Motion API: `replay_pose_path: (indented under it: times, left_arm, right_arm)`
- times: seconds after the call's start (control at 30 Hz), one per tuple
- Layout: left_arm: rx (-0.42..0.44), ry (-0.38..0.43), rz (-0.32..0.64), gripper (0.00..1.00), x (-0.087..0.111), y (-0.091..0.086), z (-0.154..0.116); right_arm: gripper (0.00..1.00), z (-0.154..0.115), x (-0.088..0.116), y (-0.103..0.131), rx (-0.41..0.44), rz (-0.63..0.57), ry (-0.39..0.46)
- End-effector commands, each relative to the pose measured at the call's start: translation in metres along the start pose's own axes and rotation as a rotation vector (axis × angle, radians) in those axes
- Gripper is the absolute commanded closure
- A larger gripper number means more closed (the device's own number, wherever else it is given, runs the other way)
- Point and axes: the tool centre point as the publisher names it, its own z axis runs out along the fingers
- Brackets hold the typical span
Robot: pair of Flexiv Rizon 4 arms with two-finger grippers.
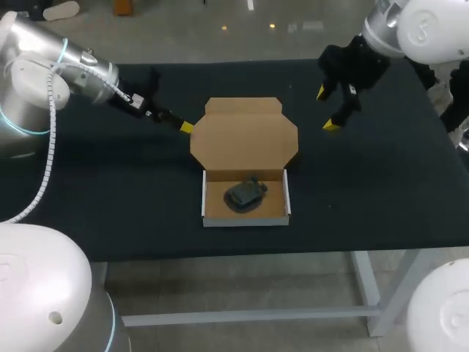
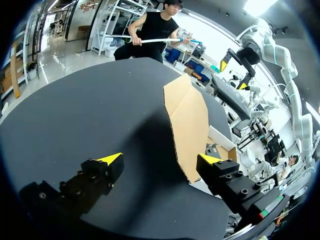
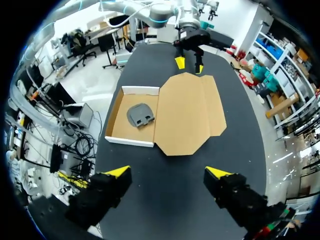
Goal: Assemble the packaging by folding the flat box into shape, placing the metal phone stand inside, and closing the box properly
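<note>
Left gripper is spread open, holding nothing, just beside the 9 o'clock corner of the lid. Hinge runs 9-to-3, so I'd say it folds toward 6 over the box, stand already inside. Right gripper, also open, hangs off at the lid's 2, farther away.

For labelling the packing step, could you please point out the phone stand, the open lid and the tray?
phone stand (image 1: 244, 194): head view, middle of its dark body.
open lid (image 1: 244, 138): head view, centre of the brown panel.
tray (image 1: 218, 208): head view, bare floor.
</note>
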Motion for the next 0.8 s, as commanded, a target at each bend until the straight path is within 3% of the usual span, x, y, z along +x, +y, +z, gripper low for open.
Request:
replay_pose_path:
  times: [0.03, 0.33, 0.8]
  left_arm:
    - [0.001, 0.046, 0.005, 0.0, -0.001, -0.001, 0.004]
    - [0.0, 0.107, 0.021, 0.0, 0.005, -0.004, 0.024]
    - [0.013, 0.14, 0.037, 0.0, 0.027, -0.001, 0.035]
  right_arm:
    - [0.0, 0.004, -0.009, 0.004, 0.011, -0.005, 0.042]
    - [0.0, 0.007, -0.013, 0.012, 0.04, -0.025, 0.06]
    - [0.0, 0.013, -0.02, 0.02, 0.056, -0.039, 0.075]
